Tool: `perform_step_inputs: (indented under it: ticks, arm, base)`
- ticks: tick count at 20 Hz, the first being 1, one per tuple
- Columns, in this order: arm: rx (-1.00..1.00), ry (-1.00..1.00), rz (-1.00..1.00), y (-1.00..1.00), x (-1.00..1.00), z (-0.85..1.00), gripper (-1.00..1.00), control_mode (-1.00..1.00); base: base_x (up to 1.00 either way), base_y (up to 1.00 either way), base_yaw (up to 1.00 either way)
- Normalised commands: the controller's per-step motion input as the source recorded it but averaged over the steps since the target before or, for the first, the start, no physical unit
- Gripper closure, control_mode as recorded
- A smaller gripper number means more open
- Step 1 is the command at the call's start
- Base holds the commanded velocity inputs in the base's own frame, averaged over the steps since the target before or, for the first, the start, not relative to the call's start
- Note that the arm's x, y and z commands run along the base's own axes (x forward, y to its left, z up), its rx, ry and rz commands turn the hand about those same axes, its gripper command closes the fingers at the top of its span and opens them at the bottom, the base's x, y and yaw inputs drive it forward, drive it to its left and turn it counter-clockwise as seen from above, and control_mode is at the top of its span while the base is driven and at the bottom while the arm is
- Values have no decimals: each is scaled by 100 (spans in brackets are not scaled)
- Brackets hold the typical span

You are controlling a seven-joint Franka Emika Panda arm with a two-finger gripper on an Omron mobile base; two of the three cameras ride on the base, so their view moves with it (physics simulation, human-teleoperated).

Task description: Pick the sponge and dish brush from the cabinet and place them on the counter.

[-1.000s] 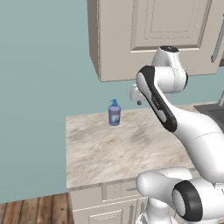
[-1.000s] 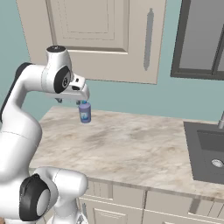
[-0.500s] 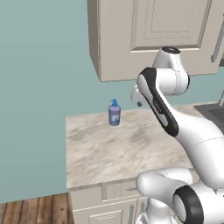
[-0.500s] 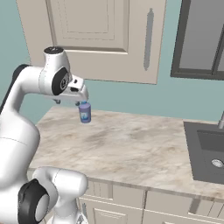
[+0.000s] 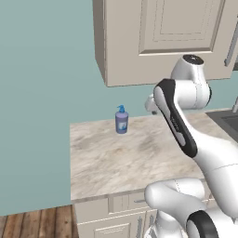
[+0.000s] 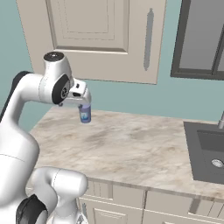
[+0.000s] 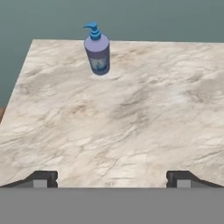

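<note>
From the left base view, the cabinet [image 5: 162,39] hangs at twelve o'clock with its door shut, the handle [image 5: 231,44] a grey bar at two o'clock. Below it the tabletop [image 5: 116,162] spreads wide, and a blue soap bottle [image 5: 122,120] stands upright near its back edge. The white arm [image 5: 186,116] bends across the right side.

From the right base view, the same cabinet [image 6: 92,37] sits at twelve o'clock, door closed. The claw [image 6: 83,98] hangs above the tabletop [image 6: 131,148], in front of the soap bottle [image 6: 85,113]. A dark sink [image 6: 210,153] lies at three o'clock.

In the hand view, the claw [image 7: 112,178] stands wide open with nothing in it, one fingertip [image 7: 43,178] at seven o'clock. The tabletop [image 7: 131,122] stretches ahead, the soap bottle [image 7: 97,50] upright at eleven o'clock.
</note>
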Motion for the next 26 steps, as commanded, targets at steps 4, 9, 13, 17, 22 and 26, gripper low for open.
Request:
perform_step_inputs:
  ticks: [4, 9, 13, 17, 22, 26]
  arm:
    - [0, -5, 0, -18, -1, 0, -100, -100]
    - [0, -4, 0, -12, -2, 0, -100, -100]
    - [0, -3, 0, -15, -2, 0, -100, -100]
    - [0, -2, 0, -9, -10, 0, -100, -100]
    - [0, 0, 0, -9, -1, 0, -100, -100]
    - [0, 0, -1, -11, -2, 0, -100, -100]
  base:
    - [0, 0, 0]
    - [0, 0, 0]
    - [0, 0, 0]
    - [0, 0, 0]
    - [0, 0, 0]
    - [0, 0, 0]
